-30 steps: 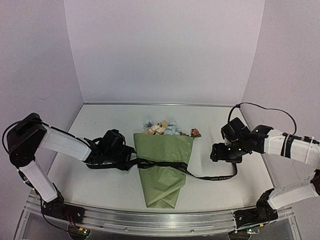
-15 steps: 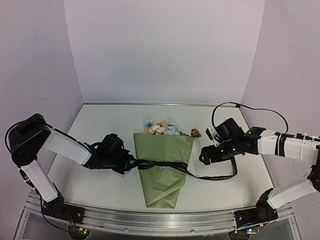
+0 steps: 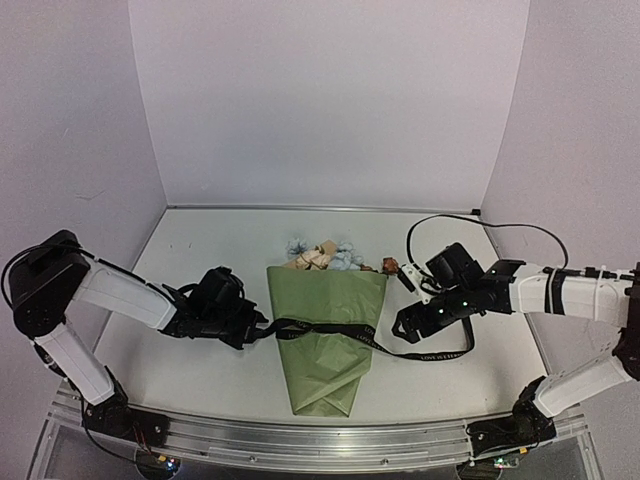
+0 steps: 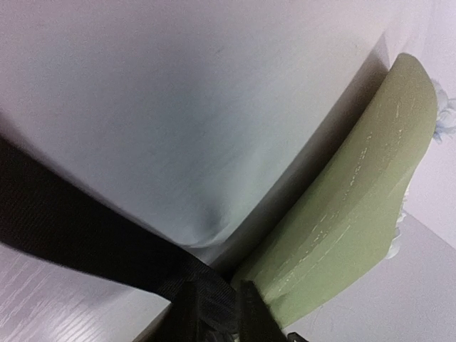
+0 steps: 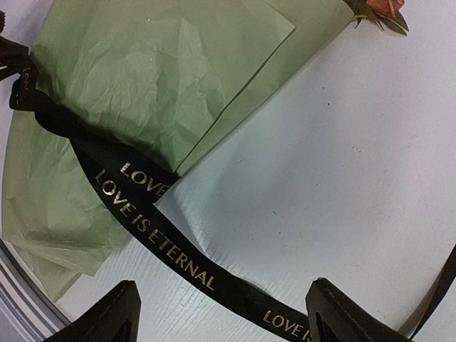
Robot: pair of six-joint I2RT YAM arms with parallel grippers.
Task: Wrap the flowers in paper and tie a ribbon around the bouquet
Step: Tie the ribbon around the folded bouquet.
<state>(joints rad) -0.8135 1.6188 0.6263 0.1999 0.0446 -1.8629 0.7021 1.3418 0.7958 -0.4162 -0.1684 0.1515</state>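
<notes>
The bouquet lies mid-table: an olive-green paper cone with blue and cream flowers sticking out of its far, wide end. A black ribbon with printed lettering crosses the cone and trails off to the right. At the cone's left edge my left gripper is shut on the ribbon's left end; the left wrist view shows the ribbon pinched between the fingers beside the paper. My right gripper hovers open just right of the cone, over the lettered ribbon, with nothing between its fingers.
A single brownish-orange flower head lies on the table by the cone's far right corner, also at the top of the right wrist view. The ribbon's free end loops on the table under the right arm. White walls enclose the table on three sides.
My left gripper has closed on the ribbon's left end. The right arm has shifted slightly left and lower, closer to the cone, still open.
</notes>
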